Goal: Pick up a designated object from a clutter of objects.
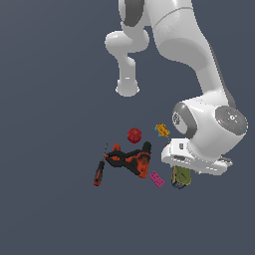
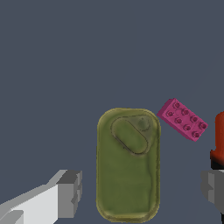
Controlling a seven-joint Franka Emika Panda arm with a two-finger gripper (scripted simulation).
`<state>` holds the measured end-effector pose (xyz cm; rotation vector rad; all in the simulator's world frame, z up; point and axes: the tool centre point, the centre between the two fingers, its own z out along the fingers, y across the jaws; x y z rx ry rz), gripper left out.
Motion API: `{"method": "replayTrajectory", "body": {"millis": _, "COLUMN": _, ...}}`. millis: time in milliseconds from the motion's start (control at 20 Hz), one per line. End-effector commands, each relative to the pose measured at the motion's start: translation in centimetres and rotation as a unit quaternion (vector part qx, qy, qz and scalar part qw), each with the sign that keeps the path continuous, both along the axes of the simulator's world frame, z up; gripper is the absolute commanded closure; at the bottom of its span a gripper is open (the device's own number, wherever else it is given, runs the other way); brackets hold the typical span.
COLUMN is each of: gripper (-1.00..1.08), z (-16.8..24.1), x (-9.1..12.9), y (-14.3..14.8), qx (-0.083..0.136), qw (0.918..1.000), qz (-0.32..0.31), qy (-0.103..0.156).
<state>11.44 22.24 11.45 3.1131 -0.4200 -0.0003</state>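
The olive-topped can (image 2: 127, 164) lies straight below the wrist camera, its green top with an oval pull tab facing up. In the exterior view the can (image 1: 181, 176) shows under the hand, mostly hidden by it. My gripper (image 2: 140, 192) is open, one finger (image 2: 70, 192) on each side of the can with gaps to it; I cannot tell its height above the floor. In the exterior view the gripper (image 1: 180, 172) is largely hidden by the hand. The rest of the clutter lies toward the exterior view's left.
A pink studded box (image 2: 183, 119) lies close beside the can, also in the exterior view (image 1: 157, 179). The red-and-black drill (image 1: 132, 159), red-handled screwdriver (image 1: 99, 172), round red piece (image 1: 134, 134) and orange-yellow bit (image 1: 162, 130) lie nearby. The drill's edge (image 2: 219, 140) shows by one finger.
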Motion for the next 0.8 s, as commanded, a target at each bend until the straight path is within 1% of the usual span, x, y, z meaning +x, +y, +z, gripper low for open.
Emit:
{"method": "replayTrajectory", "body": {"millis": 0, "gripper": -0.92, "z": -0.4, "x": 0.1, "y": 0.4, "qx": 0.0, "qw": 1.0, "qz": -0.003, "qy": 0.0}}
{"method": "replayTrajectory", "body": {"millis": 350, "gripper": -0.92, "z": -1.2, "x": 0.0, "y": 0.4, "qx": 0.0, "qw": 1.0, "qz": -0.003, "qy": 0.0}}
{"method": "replayTrajectory", "body": {"millis": 750, "gripper": -0.92, "z": -5.1, "x": -0.1, "y": 0.4, "qx": 0.0, "qw": 1.0, "qz": -0.004, "qy": 0.0}}
